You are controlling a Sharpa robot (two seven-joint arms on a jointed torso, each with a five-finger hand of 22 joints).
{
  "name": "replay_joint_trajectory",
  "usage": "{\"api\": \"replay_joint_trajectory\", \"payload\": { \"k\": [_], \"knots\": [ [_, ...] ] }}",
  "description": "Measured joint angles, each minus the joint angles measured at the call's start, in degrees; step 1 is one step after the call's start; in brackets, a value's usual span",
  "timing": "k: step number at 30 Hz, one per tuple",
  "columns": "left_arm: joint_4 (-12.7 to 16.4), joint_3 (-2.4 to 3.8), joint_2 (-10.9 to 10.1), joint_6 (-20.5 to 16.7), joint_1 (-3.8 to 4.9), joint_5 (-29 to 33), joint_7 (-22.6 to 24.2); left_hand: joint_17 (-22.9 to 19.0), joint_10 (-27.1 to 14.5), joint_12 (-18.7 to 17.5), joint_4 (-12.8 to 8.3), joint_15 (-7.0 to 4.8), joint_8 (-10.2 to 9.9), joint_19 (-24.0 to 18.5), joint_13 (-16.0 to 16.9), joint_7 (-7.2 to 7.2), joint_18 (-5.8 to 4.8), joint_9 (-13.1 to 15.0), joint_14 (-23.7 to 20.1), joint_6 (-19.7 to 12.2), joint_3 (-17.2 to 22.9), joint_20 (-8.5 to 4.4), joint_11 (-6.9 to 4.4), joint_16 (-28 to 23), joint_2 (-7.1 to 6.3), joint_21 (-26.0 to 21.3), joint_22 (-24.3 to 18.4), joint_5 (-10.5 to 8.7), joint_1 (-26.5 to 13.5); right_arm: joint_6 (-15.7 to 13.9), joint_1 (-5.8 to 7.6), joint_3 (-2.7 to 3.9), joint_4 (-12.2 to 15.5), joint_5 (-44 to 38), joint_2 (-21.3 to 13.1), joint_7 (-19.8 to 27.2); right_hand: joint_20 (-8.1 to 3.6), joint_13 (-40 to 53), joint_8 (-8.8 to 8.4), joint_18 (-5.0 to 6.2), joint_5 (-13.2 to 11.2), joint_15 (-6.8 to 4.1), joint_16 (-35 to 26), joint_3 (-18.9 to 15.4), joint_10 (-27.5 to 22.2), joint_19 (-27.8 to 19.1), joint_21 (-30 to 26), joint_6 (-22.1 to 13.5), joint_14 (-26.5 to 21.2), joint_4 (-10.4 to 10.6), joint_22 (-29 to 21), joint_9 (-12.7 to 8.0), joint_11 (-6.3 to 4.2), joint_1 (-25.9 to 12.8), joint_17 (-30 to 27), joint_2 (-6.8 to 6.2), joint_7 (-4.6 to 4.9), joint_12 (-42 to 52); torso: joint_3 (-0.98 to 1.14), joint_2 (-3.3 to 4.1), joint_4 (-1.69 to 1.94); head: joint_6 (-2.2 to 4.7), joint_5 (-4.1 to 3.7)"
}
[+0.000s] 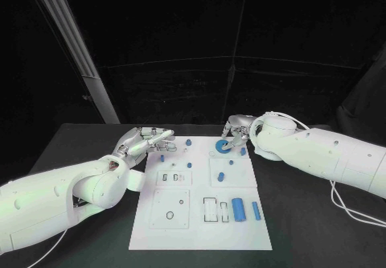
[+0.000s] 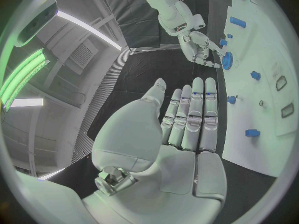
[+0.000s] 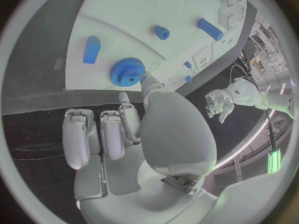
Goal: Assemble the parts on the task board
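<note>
The white task board lies in the middle of the black table. A blue gear lies flat near its far edge. My right hand hovers just behind the gear with fingers apart and nothing in it. In the right wrist view its thumb tip reaches to the rim of the gear; I cannot tell if they touch. My left hand is at the board's far left corner, and in the left wrist view its fingers stretch out flat and empty. A thick blue cylinder and a slim blue bar lie at the board's near right.
Several small blue pieces dot the board's far half, among them a peg and a stud. White cables trail over the table under my right arm. A pale slanted post rises at the back left.
</note>
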Motion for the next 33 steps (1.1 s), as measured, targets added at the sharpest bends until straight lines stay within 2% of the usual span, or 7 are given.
{"api": "replay_joint_trajectory", "payload": {
  "k": [11,15,24,27,29,31,33],
  "knots": [
    [-0.20,0.00,0.14,0.19,0.00,0.00,-0.09,0.00,0.00,0.00,0.00,0.00,0.00,0.00,0.00,0.00,0.00,-0.05,0.00,0.00,0.00,0.00,0.00,-0.23,0.22,0.00,-0.05,0.24,0.22,1.55,-0.43,-0.02,-0.79,-0.64,0.44,0.19,0.00,0.46,0.00,0.00,0.00,0.00,0.23,0.17,0.32,0.00,0.24,0.81,0.00,-1.47,-0.01,-0.01,-0.33,-0.32,-0.01,0.76,-0.09,0.89,0.00,0.00,0.00,-0.18,-0.10],
    [-0.25,0.00,0.16,0.24,-0.01,0.00,-0.11,0.00,0.00,0.00,0.00,0.00,0.00,0.00,0.00,0.00,0.00,-0.04,0.00,0.00,0.00,0.00,0.00,-0.23,0.22,0.00,-0.05,0.24,0.22,1.89,-0.49,0.03,-0.90,-0.73,0.57,0.30,0.00,0.46,-0.02,0.00,0.10,0.00,0.23,0.47,0.40,0.00,0.45,1.31,0.00,-2.35,-0.01,-0.02,-0.41,-0.54,-0.01,1.48,-0.20,1.18,0.01,0.00,-0.01,-0.26,-0.06],
    [-0.37,0.00,0.20,0.32,-0.01,0.00,-0.17,0.00,0.00,0.00,0.00,0.00,0.00,0.00,0.00,0.00,0.00,-0.04,0.00,0.00,0.00,0.00,0.00,-0.22,0.22,0.00,-0.04,0.24,0.22,1.79,-0.63,0.21,-1.39,-0.94,0.90,0.52,0.00,0.46,-0.03,0.01,0.22,0.00,0.22,1.29,0.60,0.00,0.45,2.69,0.00,-5.25,-0.01,0.02,-0.61,-0.53,-0.01,3.69,-0.29,1.42,0.04,0.00,-0.03,-0.36,-0.03],
    [-0.40,0.00,0.20,0.34,-0.01,0.00,-0.19,0.00,0.00,0.00,-0.03,0.00,0.00,0.00,0.00,0.00,0.00,-0.04,0.00,0.00,0.03,0.00,0.00,-0.22,0.22,0.00,-0.04,0.24,0.22,1.33,-0.76,0.22,-1.46,-1.25,1.00,0.49,0.00,0.46,0.36,0.01,0.21,0.00,0.21,1.71,0.95,0.00,0.45,4.01,0.00,-6.44,-0.01,0.01,-0.69,-0.83,-0.02,4.75,-0.42,1.76,0.04,0.00,-0.03,-0.42,0.04],
    [-0.42,0.00,0.21,0.36,-0.01,0.00,-0.19,0.00,0.00,0.00,-0.15,0.00,0.00,0.00,0.00,0.00,0.00,-0.04,0.00,0.00,0.15,0.00,0.00,-0.22,0.22,0.00,-0.04,0.24,0.22,0.85,-0.86,0.23,-1.44,-1.63,1.06,0.45,0.00,0.46,0.82,0.01,0.23,-0.02,0.21,2.24,1.25,0.00,0.45,5.37,-0.02,-7.28,-0.01,0.05,-0.84,-0.59,-0.02,5.00,-0.61,2.27,0.04,0.00,-0.03,-0.47,0.07],
    [-0.44,0.00,0.21,0.37,-0.01,0.00,-0.20,0.00,0.00,0.00,-0.15,0.00,0.00,0.00,0.00,0.00,0.00,-0.04,0.00,0.00,0.15,0.00,0.00,-0.22,0.22,0.00,-0.04,0.24,0.22,0.38,-0.96,0.23,-1.33,-2.09,1.06,0.44,-0.35,0.46,1.32,0.02,0.43,-0.67,0.21,3.23,1.65,-0.09,0.45,7.25,-0.20,-8.58,-0.01,0.22,-1.24,-0.06,-0.02,5.69,-0.96,2.54,0.04,0.00,-0.03,-0.53,0.10],
    [-0.45,0.00,0.21,0.38,-0.01,0.00,-0.20,0.00,0.00,0.00,-0.15,0.00,0.00,0.00,0.00,0.00,0.00,-0.04,0.00,0.00,0.16,0.00,0.00,-0.22,0.22,0.00,-0.04,0.24,0.22,-0.24,-1.08,0.18,-1.16,-2.72,1.06,0.43,-0.84,0.45,1.58,0.02,0.53,-1.00,0.21,4.07,1.84,0.01,0.68,7.83,-0.09,-9.93,-0.01,0.22,-1.43,0.38,-0.02,6.15,-0.68,2.90,0.04,-0.01,-0.03,-0.54,0.11]
  ]
}}
